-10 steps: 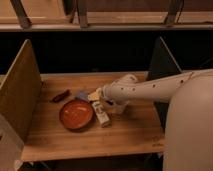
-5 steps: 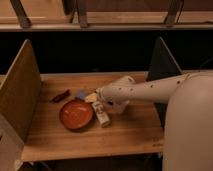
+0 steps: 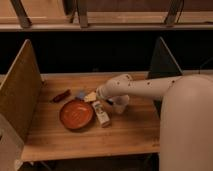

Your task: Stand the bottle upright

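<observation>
The bottle (image 3: 102, 114) is small and whitish with dark print. It lies on its side on the wooden table, just right of the orange plate (image 3: 76, 114). My gripper (image 3: 104, 102) hangs at the end of the white arm, just above and behind the bottle's far end, between the plate and a translucent cup (image 3: 120, 104). It stands open and holds nothing.
A small blue item (image 3: 80, 93) and a dark red item (image 3: 61, 96) lie behind the plate. Upright wooden panels (image 3: 20, 90) wall the table's left side, and a dark panel (image 3: 164, 60) walls its right. The table's front edge (image 3: 90, 150) is near.
The arm's end has shifted very slightly over the bottle. The bottle, plate and cup have not moved.
</observation>
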Motion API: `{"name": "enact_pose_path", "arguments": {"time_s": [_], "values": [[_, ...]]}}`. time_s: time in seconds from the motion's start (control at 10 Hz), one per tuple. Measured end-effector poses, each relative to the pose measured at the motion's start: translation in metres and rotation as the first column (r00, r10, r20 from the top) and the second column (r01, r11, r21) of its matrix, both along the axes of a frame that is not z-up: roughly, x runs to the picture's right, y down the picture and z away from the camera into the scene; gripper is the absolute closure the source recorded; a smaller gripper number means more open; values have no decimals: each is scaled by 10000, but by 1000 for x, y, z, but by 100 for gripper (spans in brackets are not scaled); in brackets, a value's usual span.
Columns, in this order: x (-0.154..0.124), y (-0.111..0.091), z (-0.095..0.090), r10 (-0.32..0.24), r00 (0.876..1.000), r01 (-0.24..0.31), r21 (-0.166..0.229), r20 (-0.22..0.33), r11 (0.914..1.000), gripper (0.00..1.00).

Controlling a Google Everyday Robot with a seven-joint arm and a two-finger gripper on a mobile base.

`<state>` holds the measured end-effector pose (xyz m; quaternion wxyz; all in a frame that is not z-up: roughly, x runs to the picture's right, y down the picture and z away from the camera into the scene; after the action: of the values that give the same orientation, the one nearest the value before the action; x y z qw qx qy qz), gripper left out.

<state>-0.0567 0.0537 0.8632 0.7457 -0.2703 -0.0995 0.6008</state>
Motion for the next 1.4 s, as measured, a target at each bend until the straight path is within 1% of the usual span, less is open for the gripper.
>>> {"name": "enact_pose_path", "arguments": {"time_s": [0.2, 0.4, 0.5, 0.6, 0.7, 0.8, 0.9, 1.0, 1.1, 1.3, 1.4], "values": [[8, -2, 11, 34, 9998, -40, -315, -184, 9995, 20], [14, -1, 22, 34, 9991, -67, -808, -416, 9967, 20], [16, 2, 27, -9, 9983, -57, -1140, -580, 9935, 20], [18, 8, 30, -103, 9963, -46, -1727, -854, 9850, 20], [19, 11, 31, -282, 9941, 59, -2078, -1046, 9781, 20], [17, 16, 30, -721, 9890, 372, -2541, -1293, 9665, 20], [13, 18, 27, -1074, 9838, 628, -2849, -1436, 9565, 20], [14, 20, 26, -1308, 9789, 774, -3073, -1571, 9484, 20], [15, 21, 25, -1377, 9772, 814, -3137, -1618, 9460, 20], [15, 21, 25, -1344, 9777, 783, -3138, -1613, 9462, 20], [13, 25, 29, -1277, 9791, 713, -3213, -1581, 9443, 20]]}}
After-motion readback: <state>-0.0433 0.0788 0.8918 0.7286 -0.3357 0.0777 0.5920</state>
